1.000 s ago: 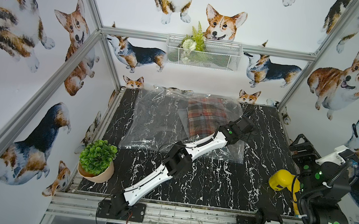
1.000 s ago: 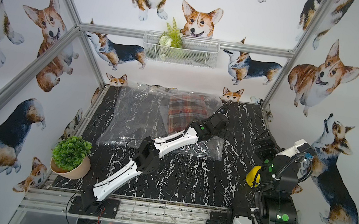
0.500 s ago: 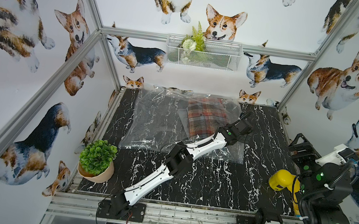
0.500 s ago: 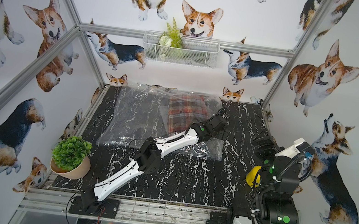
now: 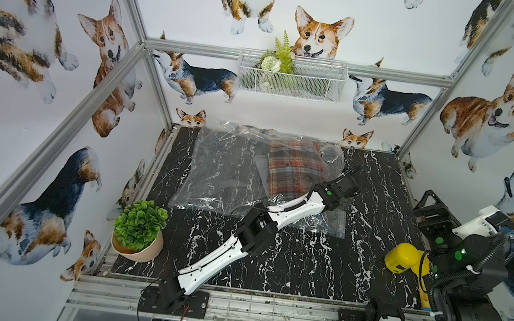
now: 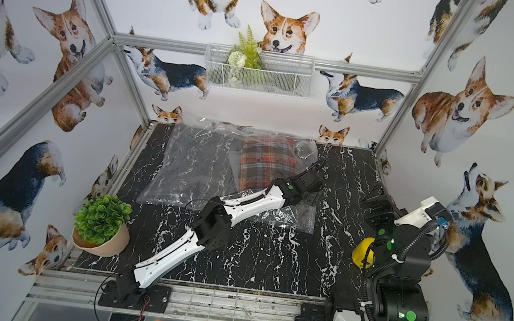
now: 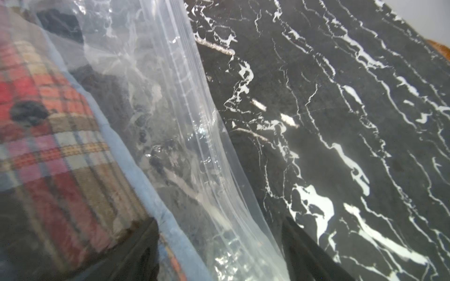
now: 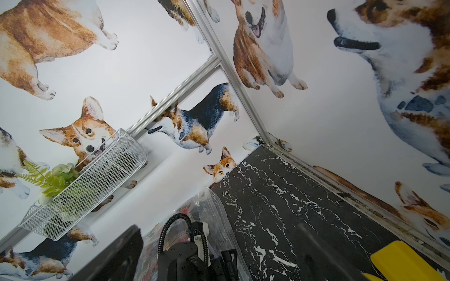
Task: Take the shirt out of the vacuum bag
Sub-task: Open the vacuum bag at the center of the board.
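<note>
The vacuum bag lies clear and crinkled across the back of the black marble table, seen in both top views. The red plaid shirt sits folded inside its right half, also as shirt. My left gripper is at the bag's right edge, beside the shirt. In the left wrist view the left gripper is open, its jaws astride the bag's zip-seal edge, with the shirt close by behind plastic. My right gripper is open and raised off the table's right side, holding nothing.
A potted green plant stands at the front left corner. A yellow tool lies by the right arm's base. A white wire basket with fake greenery hangs on the back wall. Walls close in the table on three sides.
My left gripper has barely moved at the bag's right edge. The right arm has barely shifted.
</note>
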You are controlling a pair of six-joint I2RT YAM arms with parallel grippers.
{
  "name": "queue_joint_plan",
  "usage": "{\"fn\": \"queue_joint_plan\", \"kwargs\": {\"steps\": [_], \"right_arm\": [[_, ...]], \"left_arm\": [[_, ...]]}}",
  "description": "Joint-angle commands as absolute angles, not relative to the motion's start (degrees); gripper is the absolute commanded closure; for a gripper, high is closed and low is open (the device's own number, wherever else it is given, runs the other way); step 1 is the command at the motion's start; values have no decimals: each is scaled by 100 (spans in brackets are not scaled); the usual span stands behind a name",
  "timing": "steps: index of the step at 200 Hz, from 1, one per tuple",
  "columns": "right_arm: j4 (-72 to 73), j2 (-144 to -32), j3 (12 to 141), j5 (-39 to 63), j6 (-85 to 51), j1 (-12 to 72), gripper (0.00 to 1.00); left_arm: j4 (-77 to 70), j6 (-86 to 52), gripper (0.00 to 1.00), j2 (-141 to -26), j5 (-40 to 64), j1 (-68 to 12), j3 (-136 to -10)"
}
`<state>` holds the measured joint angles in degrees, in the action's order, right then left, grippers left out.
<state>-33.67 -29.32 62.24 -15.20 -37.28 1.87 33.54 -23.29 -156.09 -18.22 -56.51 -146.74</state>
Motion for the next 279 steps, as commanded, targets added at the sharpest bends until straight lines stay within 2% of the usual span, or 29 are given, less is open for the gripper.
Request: {"fn": "queue_joint_plan", "kwargs": {"steps": [1,19,41,84,133,152,162,184,227,279], "right_arm": [[-3301,-2892,6256,-1495,-3772,187,0],[-3340,-2874,6323,-1489,-3788,195,0],[-3429,-2858,6396,-1527,-3745,206,0],[-3520,-2805,6426,-1474,-3820,212,0],[-3559,-2762,6417,-1380,-3900,212,0],[-3575,-2742,6387,-1334,-3910,215,0],[-3566,-2750,6378,-1287,-3914,213,0],[-3550,-2747,6337,-1181,-3937,216,0],[-3596,-2728,6350,-1103,-3895,215,0],[-3662,-2670,6507,-1091,-3791,218,0]], "left_arm": [[4087,-2500,25,-15374,-1865,-5619,-14110],[4076,-2578,34,-15196,-1865,-5620,-13619],[3908,-2726,35,-14812,-1883,-5630,-12857],[3609,-2770,28,-13936,-2319,-5704,-11294],[3428,-2859,28,-12999,-2577,-5792,-9989],[3482,-2821,21,-12738,-2819,-5925,-9828],[3524,-2790,12,-12640,-2978,-6020,-9867],[3625,-2571,0,-12624,-3214,-6234,-10337],[4612,-2375,0,-13410,-3942,-6398,-12155],[5726,-2052,0,-14567,-4555,-6319,-13700]]}}
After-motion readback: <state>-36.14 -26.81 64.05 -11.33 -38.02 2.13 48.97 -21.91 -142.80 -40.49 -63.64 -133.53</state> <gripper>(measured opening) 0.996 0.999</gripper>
